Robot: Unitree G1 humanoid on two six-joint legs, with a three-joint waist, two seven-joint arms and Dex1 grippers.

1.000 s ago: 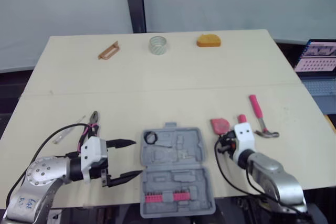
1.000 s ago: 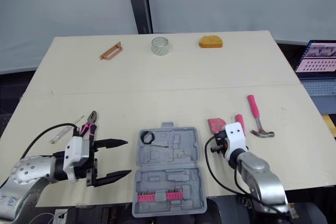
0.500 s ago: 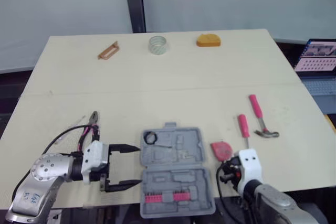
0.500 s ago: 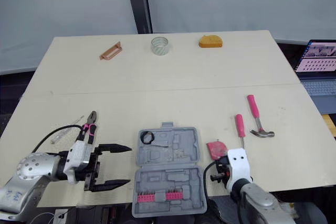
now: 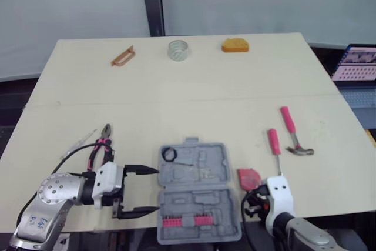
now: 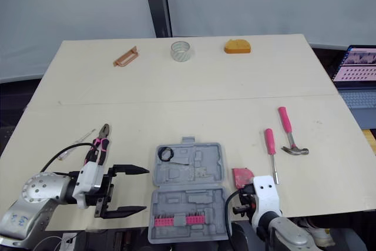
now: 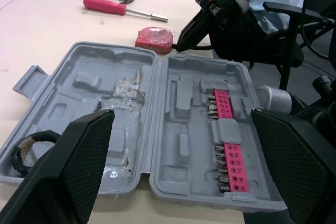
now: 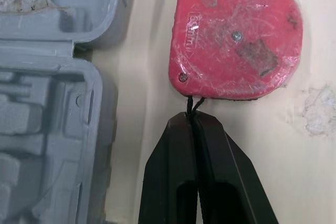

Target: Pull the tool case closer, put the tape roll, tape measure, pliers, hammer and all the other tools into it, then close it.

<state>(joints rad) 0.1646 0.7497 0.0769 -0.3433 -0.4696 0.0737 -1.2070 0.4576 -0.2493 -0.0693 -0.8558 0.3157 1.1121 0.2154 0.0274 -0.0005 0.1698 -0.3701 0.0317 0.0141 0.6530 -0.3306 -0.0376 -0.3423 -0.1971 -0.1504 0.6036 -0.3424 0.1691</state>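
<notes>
The right gripper (image 8: 193, 124) is pressed shut on the thin black cord of the red tape measure (image 8: 236, 38). Over the last second that arm has drawn back toward the table's near edge, dragging the tape measure along. It now lies flat on the table just beside the right side of the grey plastic tool case (image 5: 200, 171), not in it. The pull-back has uncovered the pink-handled screwdriver (image 5: 274, 143), which lies beside the pink-handled hammer (image 5: 292, 130). This looks like a drag toward the case rather than a lift, so the tape measure is not packed yet.

The left gripper (image 5: 154, 190) has slid slightly toward the front edge. Its fingers are spread wide and hold nothing, with the tips at the case's left side. The case has not moved. It sits near the front edge between the arms, lying open, with a row of pink bits (image 5: 187, 221) in its near half. The pink-and-black pliers (image 5: 104, 145) and the clear tape roll (image 5: 177, 49), far back, are still out on the table.

- **Right gripper:** in the head views its fingers sit under the white wrist housing. How firmly the cord is pinched, I can't tell.
- **Black ring (image 5: 168, 154):** it lies in the case's far half and I can't identify it.
- **Thin clear item (image 5: 79, 143):** it lies by the pliers and is too faint to name.
- **Far edge:** the orange lump (image 5: 234, 44) and the brown handle-shaped piece (image 5: 122, 56) are unclear.
</notes>
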